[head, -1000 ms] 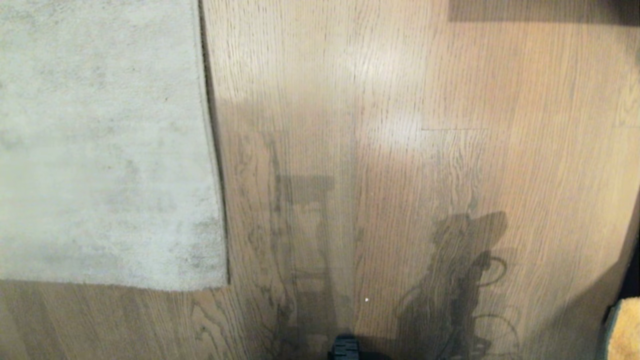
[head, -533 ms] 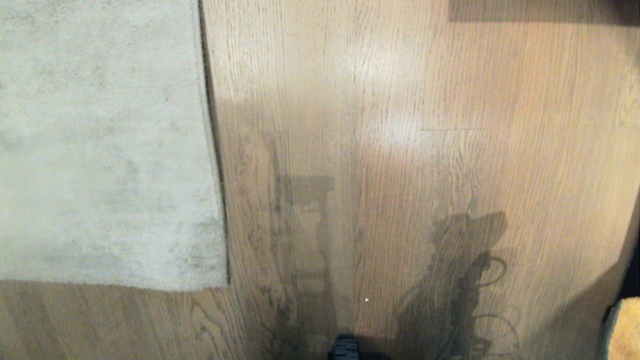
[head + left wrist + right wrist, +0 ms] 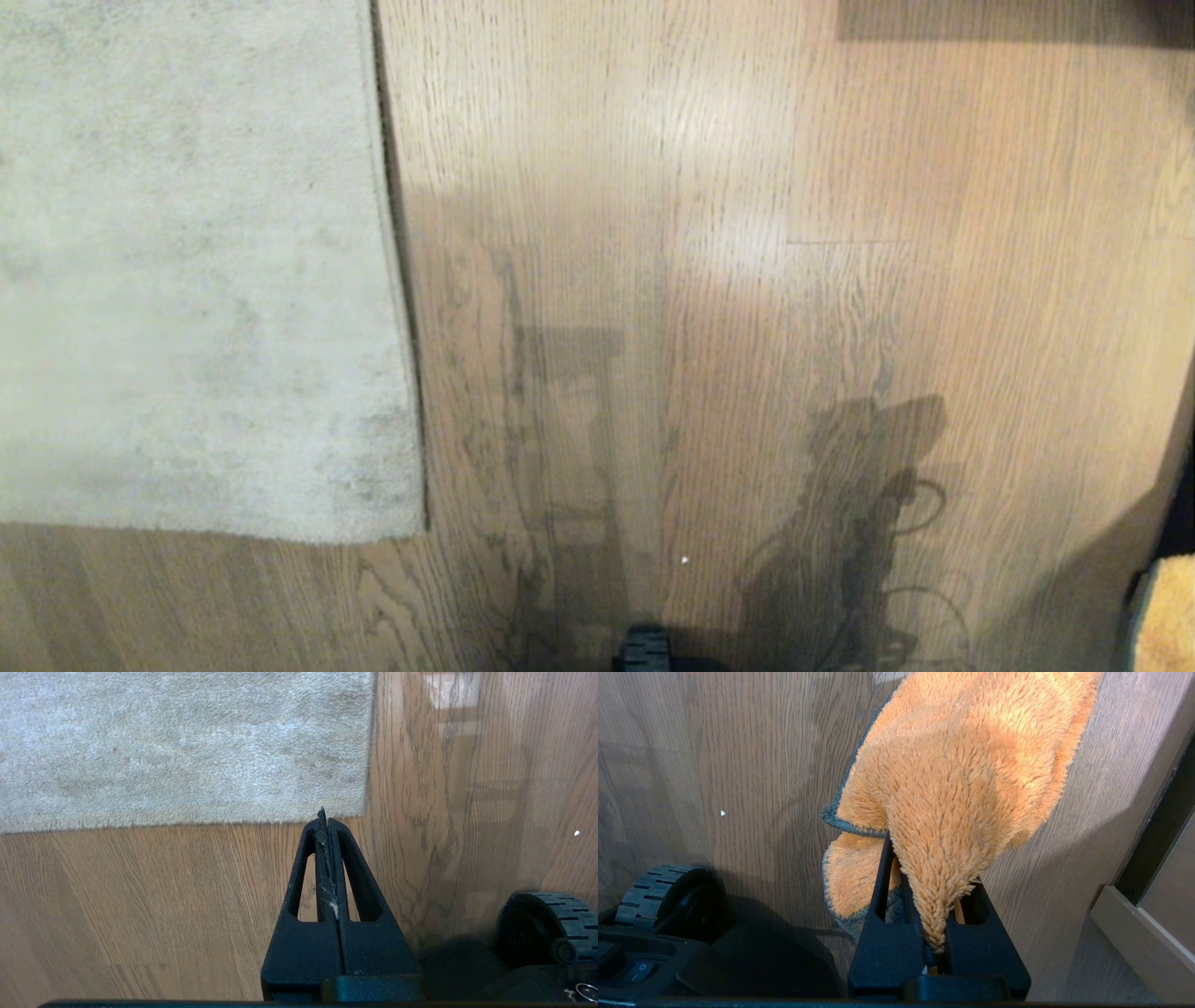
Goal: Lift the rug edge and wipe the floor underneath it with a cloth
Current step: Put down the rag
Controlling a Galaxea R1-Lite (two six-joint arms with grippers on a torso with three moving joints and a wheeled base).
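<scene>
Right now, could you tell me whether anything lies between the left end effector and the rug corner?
Nothing visible: only bare floor separates the shut left end effector from the rug corner, which lies flat.

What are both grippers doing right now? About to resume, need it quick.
Left gripper: closed, holding nothing, near the rug edge.
Right gripper: closed on the cloth, above the floor.
</scene>
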